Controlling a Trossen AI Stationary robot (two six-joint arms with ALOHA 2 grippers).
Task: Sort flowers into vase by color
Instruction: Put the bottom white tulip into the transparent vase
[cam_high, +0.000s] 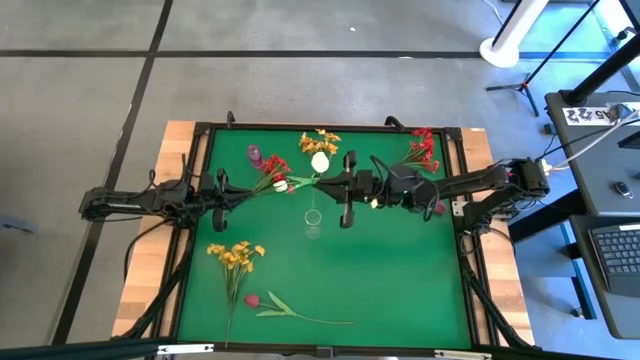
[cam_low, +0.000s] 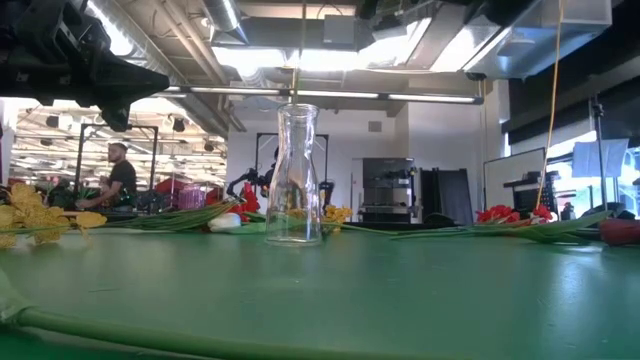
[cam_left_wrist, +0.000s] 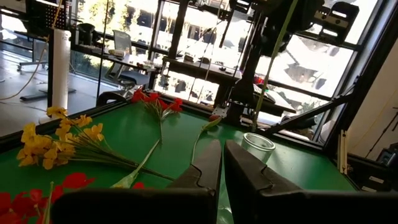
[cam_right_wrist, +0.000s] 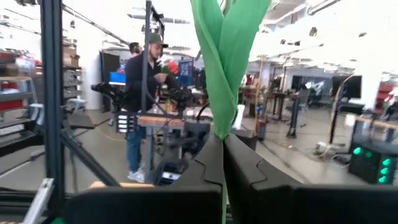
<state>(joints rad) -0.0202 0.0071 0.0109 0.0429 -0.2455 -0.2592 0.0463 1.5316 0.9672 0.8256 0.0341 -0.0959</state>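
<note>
- Green cloth is covering the table (cam_high: 400, 290), which is sitting inside a black frame on grey floor.
- A clear glass vase (cam_high: 313, 222) is standing upright near the middle of the cloth.
- The right end effector (cam_right_wrist: 222, 140) is hanging above the vase – its fingers are pressing together on a white-bud flower (cam_high: 320, 161), the green leaves (cam_right_wrist: 227, 56) standing up from between them in the right wrist view.
- The left end effector (cam_left_wrist: 222, 163) is waiting at the table's left side, fingers pressed nearly together, gripping nothing that shows.
- Red clusters (cam_high: 272, 178) are lying just beside it; more red clusters (cam_high: 424, 148) are lying at the far right corner.
- Yellow-orange clusters (cam_high: 322, 141) are lying at the far edge, another bunch (cam_high: 235, 255) at the near left.
- A dark-red bud (cam_high: 252, 299) is lying near the front edge.
- A person (cam_right_wrist: 142, 93) is standing beyond the table – seen in the right wrist view.
</note>
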